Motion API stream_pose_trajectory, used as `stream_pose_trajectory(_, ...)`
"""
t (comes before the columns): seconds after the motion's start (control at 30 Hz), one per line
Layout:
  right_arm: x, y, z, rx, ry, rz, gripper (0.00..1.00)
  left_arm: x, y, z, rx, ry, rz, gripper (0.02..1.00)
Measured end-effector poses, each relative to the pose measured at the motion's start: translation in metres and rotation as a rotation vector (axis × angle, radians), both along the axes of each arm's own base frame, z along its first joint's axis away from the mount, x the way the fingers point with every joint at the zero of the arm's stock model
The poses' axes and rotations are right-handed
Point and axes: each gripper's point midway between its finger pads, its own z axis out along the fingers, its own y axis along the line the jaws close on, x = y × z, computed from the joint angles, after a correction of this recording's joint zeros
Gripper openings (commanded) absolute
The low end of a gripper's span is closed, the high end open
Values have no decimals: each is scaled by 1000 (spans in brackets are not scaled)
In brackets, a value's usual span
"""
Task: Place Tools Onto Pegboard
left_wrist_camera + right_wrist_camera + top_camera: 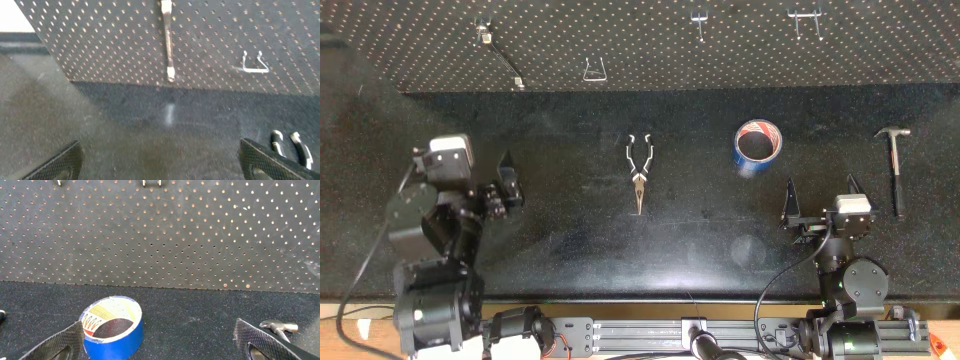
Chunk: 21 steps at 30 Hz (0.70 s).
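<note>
The black pegboard [650, 40] stands along the table's far edge, with a silver wrench [501, 56] hanging on it at the left. White-handled pliers [639, 171] lie on the dark table near the middle. A blue tape roll [758, 146] stands to their right, and a hammer [895, 166] lies at the far right. My left gripper [508, 180] is open and holds nothing, low at the left, facing the wrench [168, 42], with the pliers' handles [291, 145] off to one side. My right gripper [820, 190] is open and holds nothing, just short of the tape roll [113, 328] and the hammer head [280, 326].
Bare wire hooks sit on the pegboard: one [595, 70] right of the wrench, also seen from the left wrist [253, 65], and two more [698, 19] [805, 21] farther right. Open table lies between the pliers and both grippers.
</note>
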Motion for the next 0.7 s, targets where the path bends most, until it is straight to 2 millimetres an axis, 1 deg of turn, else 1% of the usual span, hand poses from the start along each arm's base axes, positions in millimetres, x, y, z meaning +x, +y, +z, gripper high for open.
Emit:
stream_pose_trajectory(0.03,0,0,0,0,0,0,976,-3,-5,-2,-15,7,-22,998)
stream_pose_trajectory(0.1,0,0,0,0,0,0,976,-10,-16,-14,-86,61,-50,1000)
stream_pose_trajectory(0.17,0,0,0,0,0,0,976,-22,-26,-36,-148,167,-63,1000)
stream_pose_trajectory(0.2,0,0,0,0,0,0,976,-28,-34,-47,-174,227,-78,998)
stream_pose_trajectory(0.23,0,0,0,0,0,0,976,-36,-44,-63,-206,314,-94,1000)
stream_pose_trajectory(0.3,0,0,0,0,0,0,976,-43,-58,-80,-247,418,-97,1000)
stream_pose_trajectory(0.4,0,0,0,0,0,0,976,-45,-80,-98,-281,520,-107,998)
stream_pose_trajectory(0.43,0,0,0,0,0,0,976,-46,-92,-107,-288,572,-111,998)
stream_pose_trajectory(0.53,0,0,0,0,0,0,976,-44,-120,-126,-294,660,-126,998)
stream_pose_trajectory(0.6,0,0,0,0,0,0,976,-43,-145,-143,-292,731,-141,998)
stream_pose_trajectory(0.67,0,0,0,0,0,0,976,-47,-163,-161,-288,801,-130,998)
stream_pose_trajectory(0.7,0,0,0,0,0,0,976,-49,-168,-167,-283,832,-119,998)
